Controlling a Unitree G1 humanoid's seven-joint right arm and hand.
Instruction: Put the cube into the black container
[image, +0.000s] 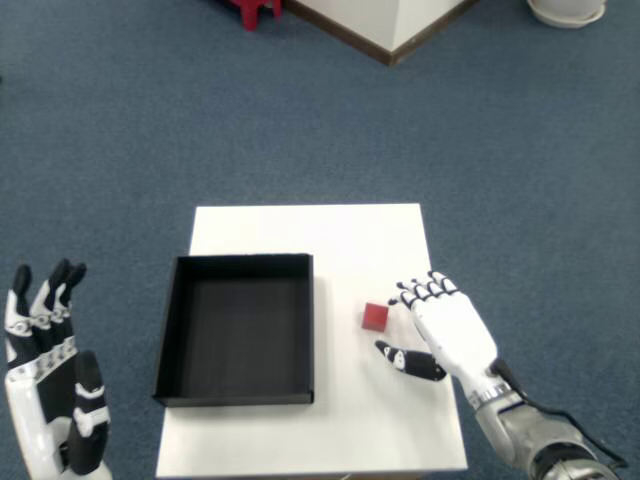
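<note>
My white right hand (447, 332) is spread open just beside the small red cube (375, 316); a sloppy close could knock it toward the black rectangular container (236, 328).

A small white desk (300, 228) stands on blue carpet (150, 130). Two things lie directly on its top. A black container (170, 330), open and rectangular, sits on the desk's left half, its near wall well back from the front edge. A small red cube (375, 316) rests just right of the container, apart from its right wall, about level with the container's middle.
</note>
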